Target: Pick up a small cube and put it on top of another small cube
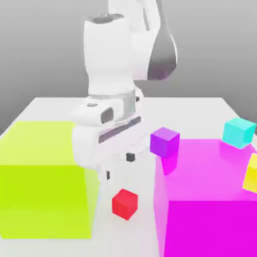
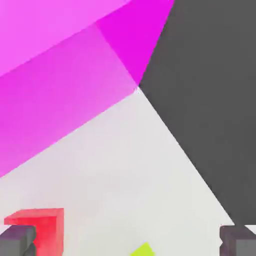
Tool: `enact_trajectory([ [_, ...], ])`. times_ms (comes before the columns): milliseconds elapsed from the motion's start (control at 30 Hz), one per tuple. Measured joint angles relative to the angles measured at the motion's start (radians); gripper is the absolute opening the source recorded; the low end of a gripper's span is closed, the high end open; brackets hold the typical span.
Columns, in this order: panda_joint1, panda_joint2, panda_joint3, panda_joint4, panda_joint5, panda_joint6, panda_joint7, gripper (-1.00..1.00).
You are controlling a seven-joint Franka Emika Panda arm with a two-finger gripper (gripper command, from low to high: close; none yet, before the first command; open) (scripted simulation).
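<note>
The small red cube (image 1: 124, 204) lies on the white table (image 1: 135, 236) in the gap between the lime and magenta blocks. My gripper (image 1: 119, 166) hangs open a little above and behind it, apart from it. In the hand view the red cube (image 2: 42, 227) shows close to one fingertip (image 2: 17, 242), off to the side of the gripper (image 2: 128, 242), with nothing between the fingers. The small cyan cube (image 1: 239, 132) is at the exterior view's far right, by the magenta block's back corner; I cannot tell whether it rests on the block or behind it.
A big lime block (image 1: 45, 180) stands on the exterior view's left and a big magenta block (image 1: 211, 201) on its right. A small purple cube (image 1: 164, 142) sits at the magenta block's back-left corner, a small yellow cube (image 1: 252, 173) at the right edge. The table edge (image 2: 175, 135) drops to dark floor.
</note>
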Motion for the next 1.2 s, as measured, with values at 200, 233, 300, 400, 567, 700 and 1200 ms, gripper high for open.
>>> enact_trajectory([
  [200,0.008,0.160,0.035,-0.112,0.057,0.196,0.005,0.00],
  [233,-0.016,0.195,0.070,-0.107,0.102,0.224,-0.026,0.00],
  [300,-0.083,0.266,0.157,-0.094,0.185,0.280,-0.087,0.00],
  [400,-0.199,0.355,0.285,-0.075,0.237,0.360,-0.133,-1.00],
  [567,-0.201,0.354,0.286,-0.075,0.230,0.357,-0.132,-1.00],
  [700,-0.167,0.307,0.240,-0.087,0.183,0.317,-0.087,-1.00],
  [1200,-0.164,0.093,0.177,0.039,-0.276,0.087,0.031,-1.00],
])
